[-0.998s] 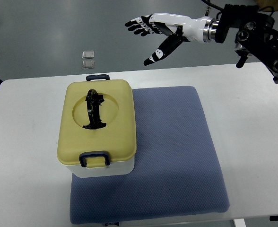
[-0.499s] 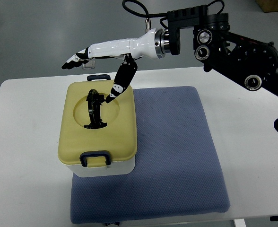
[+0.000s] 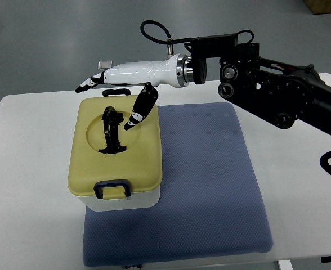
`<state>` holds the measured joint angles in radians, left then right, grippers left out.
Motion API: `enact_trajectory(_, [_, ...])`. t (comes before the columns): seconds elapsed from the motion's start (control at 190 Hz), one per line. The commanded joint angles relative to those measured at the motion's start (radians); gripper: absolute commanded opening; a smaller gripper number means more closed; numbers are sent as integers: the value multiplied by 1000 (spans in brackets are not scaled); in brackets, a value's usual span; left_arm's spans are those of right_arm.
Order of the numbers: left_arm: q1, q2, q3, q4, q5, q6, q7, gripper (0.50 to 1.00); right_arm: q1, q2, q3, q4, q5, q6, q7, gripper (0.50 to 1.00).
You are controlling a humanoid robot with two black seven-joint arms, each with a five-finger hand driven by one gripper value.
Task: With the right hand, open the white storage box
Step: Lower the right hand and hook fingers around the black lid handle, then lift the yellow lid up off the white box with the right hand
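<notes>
Box: white box (image 3: 120, 199) with its yellow lid (image 3: 117, 149) closed; contents hidden. It sits on the left part of a blue mat (image 3: 205, 185).
Lid: black handle (image 3: 112, 130) lying in a round recess; dark latches at near and far edges.
Robot hand: right robot hand (image 3: 123, 87) over the box's far edge, fingers spread, holding nothing, thumb pointing down toward the handle.
Table: white table (image 3: 30, 191).
Room: grey floor (image 3: 41, 45) beyond.

the storage box (image 3: 116, 154) has a pale yellow lid (image 3: 137, 152) over a white base, with a black handle (image 3: 112, 131) and dark navy latches (image 3: 113, 188). the mat (image 3: 210, 185) is blue-grey with a fine dotted weave. the table (image 3: 300, 169) is white. the right hand (image 3: 123, 87) is white with black fingers, on a black arm (image 3: 278, 93).
</notes>
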<state>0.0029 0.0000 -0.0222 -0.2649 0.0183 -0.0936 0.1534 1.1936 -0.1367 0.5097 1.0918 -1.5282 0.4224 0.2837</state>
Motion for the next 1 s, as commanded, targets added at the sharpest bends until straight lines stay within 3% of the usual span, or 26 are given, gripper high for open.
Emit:
enact_trajectory(0.0, [0,0,-1,-2,0,0,0,1000,-12,6,0,-1,-1,-28,0,948])
enact_trajectory(0.851, [0,0,1,3,0,0,0,1000,-97,46,1,-4,-20,-122,-1,940])
enact_trajectory(0.992, [0,0,1,3,0,2,0,1000,-98,48,1,-4,-18,-139,-1,915])
